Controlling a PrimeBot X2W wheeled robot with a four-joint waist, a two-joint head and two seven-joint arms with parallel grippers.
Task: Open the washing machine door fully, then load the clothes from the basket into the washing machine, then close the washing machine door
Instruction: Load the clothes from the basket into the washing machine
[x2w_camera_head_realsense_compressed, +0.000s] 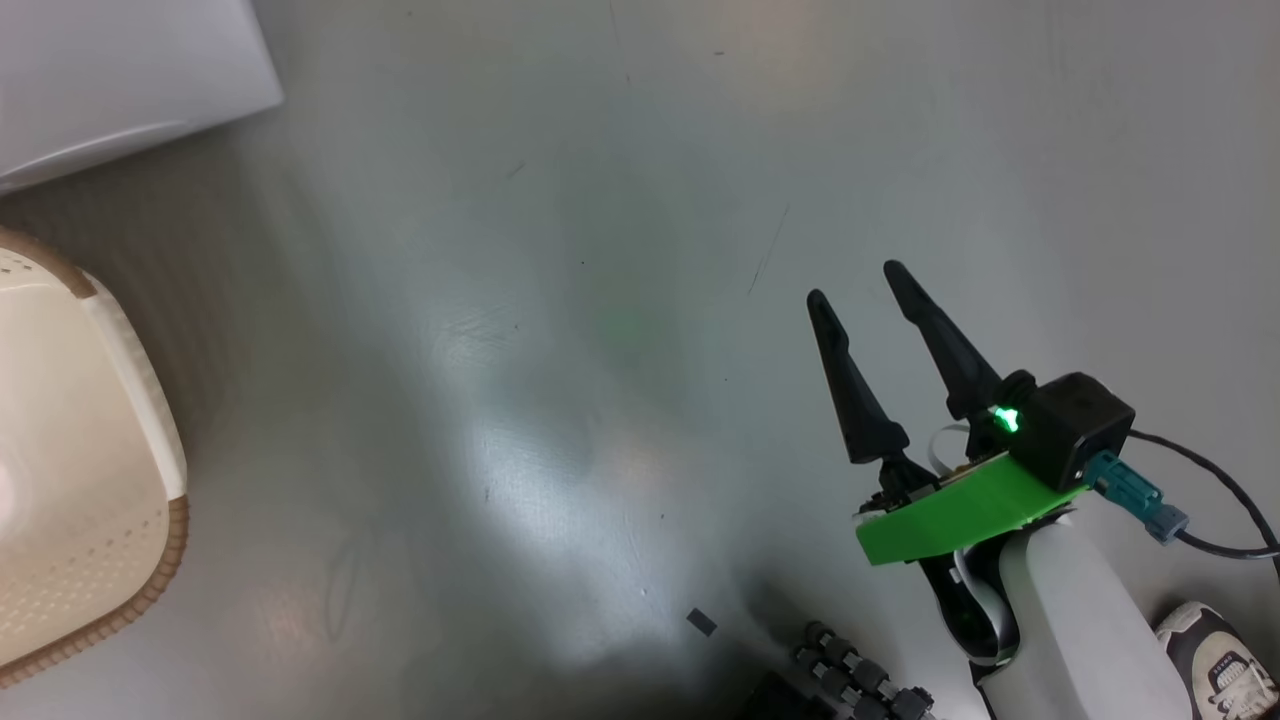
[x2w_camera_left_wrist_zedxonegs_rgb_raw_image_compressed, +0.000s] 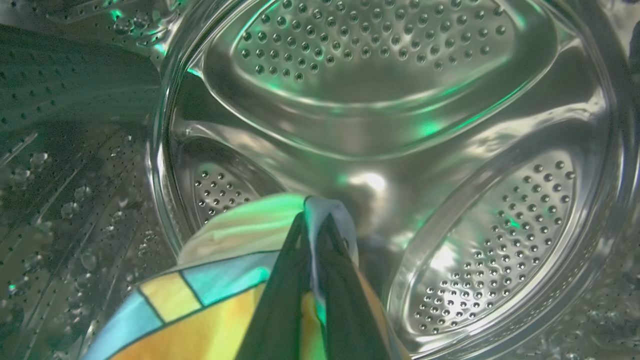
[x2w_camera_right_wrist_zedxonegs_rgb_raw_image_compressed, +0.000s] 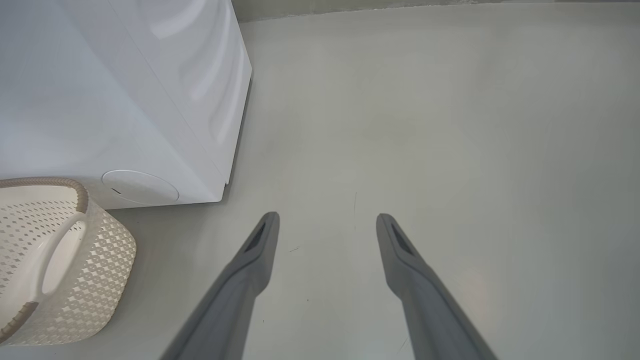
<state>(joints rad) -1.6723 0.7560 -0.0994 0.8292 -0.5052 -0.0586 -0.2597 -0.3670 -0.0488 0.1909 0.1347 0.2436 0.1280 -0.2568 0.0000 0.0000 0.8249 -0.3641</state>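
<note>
In the left wrist view my left gripper is inside the perforated steel drum of the washing machine, shut on the clothes, a cloth with yellow, light-blue and cream patches pinched between the two dark fingers. The white washing machine also stands at the left of the right wrist view, with the cream basket on the floor before it. The basket sits at the head view's left edge, below a corner of the washing machine. My right gripper hangs open over bare floor. The washing machine door is out of view.
Grey floor spreads between the basket and my right arm. A shoe shows at the head view's lower right corner, beside a black cable from the wrist. A small dark scrap lies on the floor.
</note>
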